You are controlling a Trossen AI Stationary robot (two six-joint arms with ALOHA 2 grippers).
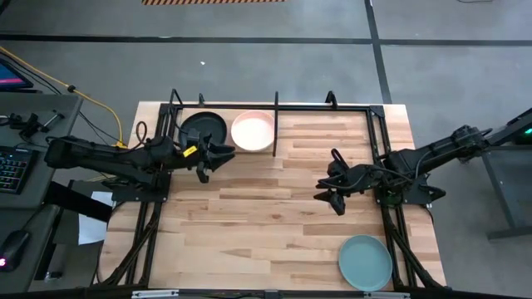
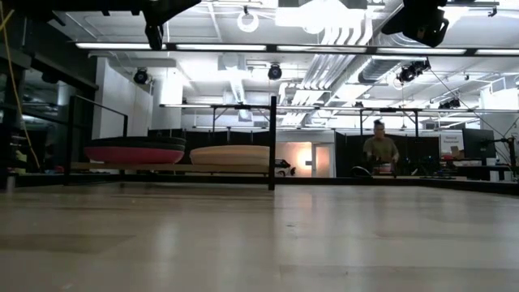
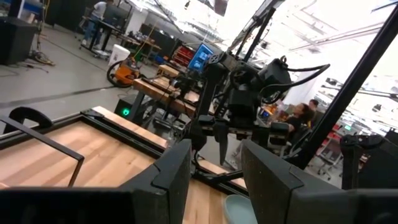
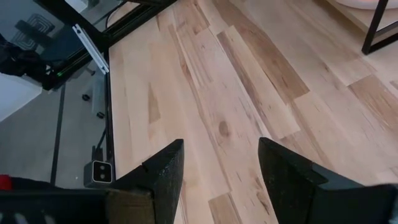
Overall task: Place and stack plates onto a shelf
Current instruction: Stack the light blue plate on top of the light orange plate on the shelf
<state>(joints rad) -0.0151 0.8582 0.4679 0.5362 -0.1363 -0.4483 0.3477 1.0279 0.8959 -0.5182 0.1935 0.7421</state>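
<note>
The shelf (image 1: 274, 124), a thin black rod frame with a bar at its right end, stands along the table's far edge. Left of the bar sits a black plate (image 1: 204, 129), which the low view shows resting on a magenta plate (image 2: 134, 154). A pale peach plate (image 1: 252, 131) lies beside them, close to the bar. A grey-green plate (image 1: 366, 262) lies flat near the table's front right corner. My left gripper (image 1: 212, 159) hovers open just in front of the black plate, holding nothing. My right gripper (image 1: 328, 184) hangs open over the bare table at centre right, also holding nothing.
The shelf's right half (image 1: 328, 124) holds the pale peach plate. Bare wood (image 1: 249, 224) spreads across the table's middle and front left. A keyboard and cables (image 1: 17, 162) lie off the table's left side. People show in the room beyond (image 2: 379, 150).
</note>
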